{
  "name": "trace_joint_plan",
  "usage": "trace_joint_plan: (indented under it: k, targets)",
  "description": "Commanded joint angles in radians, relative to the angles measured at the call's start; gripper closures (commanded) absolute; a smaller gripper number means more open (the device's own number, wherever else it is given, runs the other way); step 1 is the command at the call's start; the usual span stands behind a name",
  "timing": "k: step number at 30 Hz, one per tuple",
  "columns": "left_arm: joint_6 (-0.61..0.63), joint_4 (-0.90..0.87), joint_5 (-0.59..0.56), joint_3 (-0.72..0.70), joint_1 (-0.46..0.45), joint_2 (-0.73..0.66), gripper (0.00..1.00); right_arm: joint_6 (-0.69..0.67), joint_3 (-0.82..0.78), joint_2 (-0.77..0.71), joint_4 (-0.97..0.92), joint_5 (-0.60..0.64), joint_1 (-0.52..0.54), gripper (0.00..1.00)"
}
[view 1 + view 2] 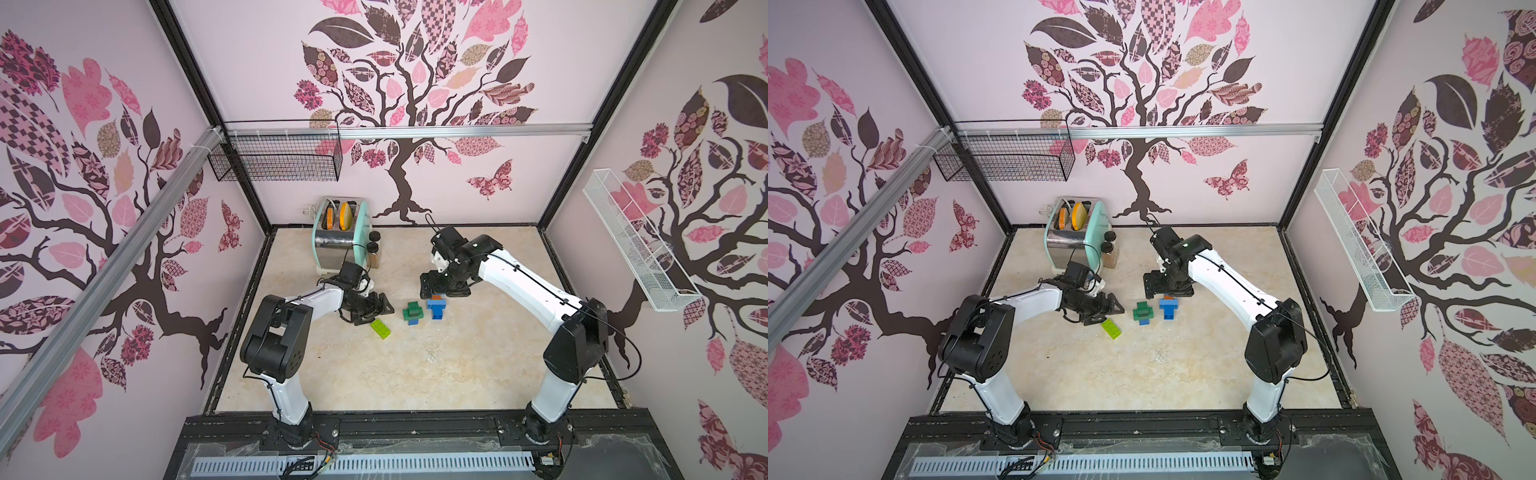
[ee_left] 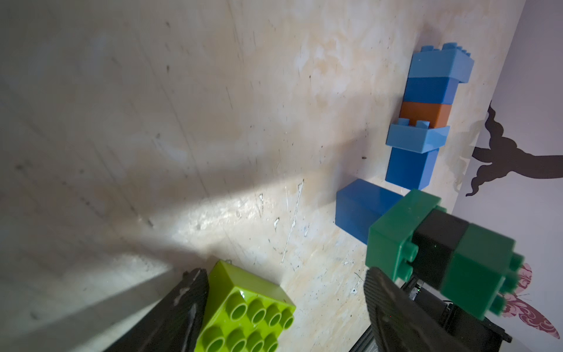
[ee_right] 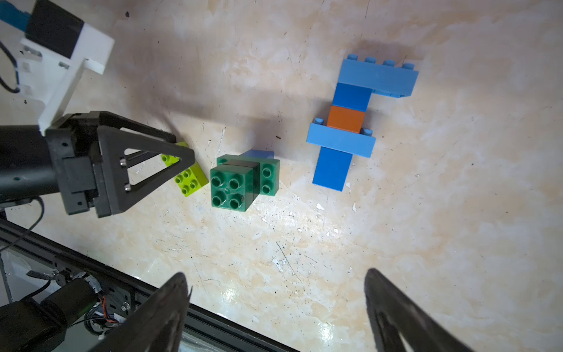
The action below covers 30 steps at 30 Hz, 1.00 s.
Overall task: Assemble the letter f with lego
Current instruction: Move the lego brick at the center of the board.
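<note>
A blue lego row lay flat on its side near the middle of the desk. A light blue oblong crossed one end and jutted to one side. After it came a blue square, an orange-brown square, a second light blue oblong set crosswise, and a longer blue brick at the other end.

Just to its left, not touching it, stood a green clump. It was made of dark green bricks with a black brick sandwiched between them, and it sat on top of a blue brick. Further left and nearer the robot, a lime brick lay alone, studs up.

The left end effector was low over the desk with its jaws wide, gripping nothing. In the left wrist view the lime brick sat between them, hard beside one finger, though contact could not be told. The green clump was near the other finger.

The right end effector hung above the desk, jaws spread wide and empty. In both top views it was over the far end of the blue lego row.

At the far edge stood a mint-and-chrome toaster with two dark-capped spice jars just beside it, well apart from the bricks.
</note>
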Motion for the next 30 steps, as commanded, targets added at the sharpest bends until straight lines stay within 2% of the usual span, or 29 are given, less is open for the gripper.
trace_joint_plan:
  k: [1,8,12,15,19,23,30]
  targets:
    - [-0.018,0.003,-0.004,-0.045,-0.031,-0.064,0.16,0.02,-0.008,-0.044,0.015,0.001,-0.003,0.09]
    - [-0.07,0.026,0.003,-0.12,-0.085,-0.137,0.16,0.059,-0.032,-0.047,0.026,-0.004,-0.003,0.1]
    - [-0.092,0.053,0.033,-0.134,-0.119,-0.137,0.17,0.084,-0.043,-0.057,0.013,0.041,-0.003,0.1]
    - [-0.072,0.051,0.043,-0.138,-0.158,-0.153,0.16,0.106,-0.06,-0.069,0.012,0.053,-0.003,0.1]
    - [-0.051,0.034,0.051,-0.128,-0.159,-0.16,0.16,0.151,-0.094,-0.087,0.028,0.048,-0.001,0.09]
    - [-0.063,-0.09,-0.093,-0.13,-0.142,-0.265,0.16,0.185,-0.112,-0.109,0.02,0.108,0.045,0.09]
    - [-0.133,-0.33,-0.249,-0.147,-0.015,-0.54,0.14,0.274,-0.128,-0.068,0.041,0.161,0.229,0.08]
